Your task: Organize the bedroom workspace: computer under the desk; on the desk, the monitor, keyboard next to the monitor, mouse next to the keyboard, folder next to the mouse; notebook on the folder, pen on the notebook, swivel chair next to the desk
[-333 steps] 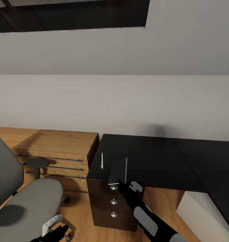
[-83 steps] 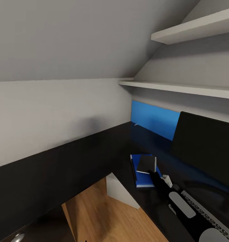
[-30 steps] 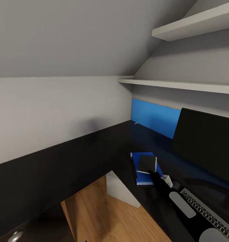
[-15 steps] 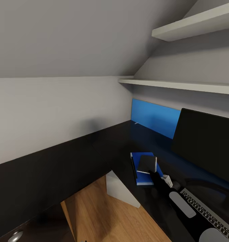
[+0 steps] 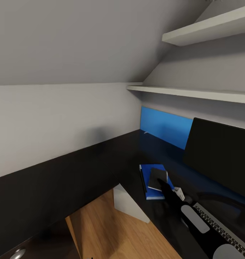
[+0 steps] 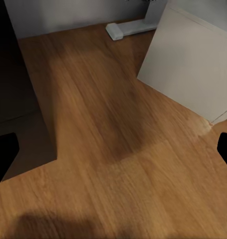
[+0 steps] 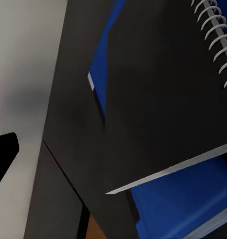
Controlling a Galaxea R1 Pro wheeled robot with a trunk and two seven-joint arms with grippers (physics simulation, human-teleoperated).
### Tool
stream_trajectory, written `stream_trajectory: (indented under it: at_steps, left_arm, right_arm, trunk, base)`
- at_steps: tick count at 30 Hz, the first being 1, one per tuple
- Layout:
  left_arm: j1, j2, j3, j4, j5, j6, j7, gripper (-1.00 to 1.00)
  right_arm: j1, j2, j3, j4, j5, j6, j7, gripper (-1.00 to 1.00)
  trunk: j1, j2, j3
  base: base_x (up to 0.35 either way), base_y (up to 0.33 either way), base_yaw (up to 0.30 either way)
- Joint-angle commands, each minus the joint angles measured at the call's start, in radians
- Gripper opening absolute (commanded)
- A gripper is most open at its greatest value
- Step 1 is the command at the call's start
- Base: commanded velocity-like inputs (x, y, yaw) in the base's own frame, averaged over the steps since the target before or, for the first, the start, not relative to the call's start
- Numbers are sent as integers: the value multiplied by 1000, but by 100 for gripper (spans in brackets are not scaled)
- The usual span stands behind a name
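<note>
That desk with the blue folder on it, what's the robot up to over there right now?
The robot's right hand is at the near edge of the grey notebook, which sits on the blue folder on the black desk. Whether the hand grips it can't be told. The monitor and keyboard are on the desk to the right. The left wrist view shows wooden floor and the pale computer case.

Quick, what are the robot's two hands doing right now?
Left gripper: open, holding nothing, over the floor.
Right gripper: at the notebook on the folder; whether it grips cannot be told.
</note>
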Motion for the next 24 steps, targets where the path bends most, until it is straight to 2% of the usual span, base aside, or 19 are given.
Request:
stream_trajectory:
  at_steps: [1,5,16,24]
  left_arm:
    - [-1,1,-8,-1,5,-4,9,100]
    - [-1,2,-8,-1,5,-4,9,100]
    - [-1,3,-8,0,6,-4,9,100]
    - [-1,3,-6,0,8,-3,9,100]
  right_arm:
    - [-1,-1,3,0,-10,0,3,100]
    - [-1,-2,3,0,-10,-1,5,100]
    - [-1,-2,3,0,-10,0,6,100]
    - [-1,-2,3,0,-10,-1,6,100]
  trunk:
    - [-4,7,2]
    - [-19,35,15]
    - [-19,35,15]
    - [-19,35,15]
  base:
    - [0,0,0]
    - [0,0,0]
    - [-6,0,0]
    - [-191,0,0]
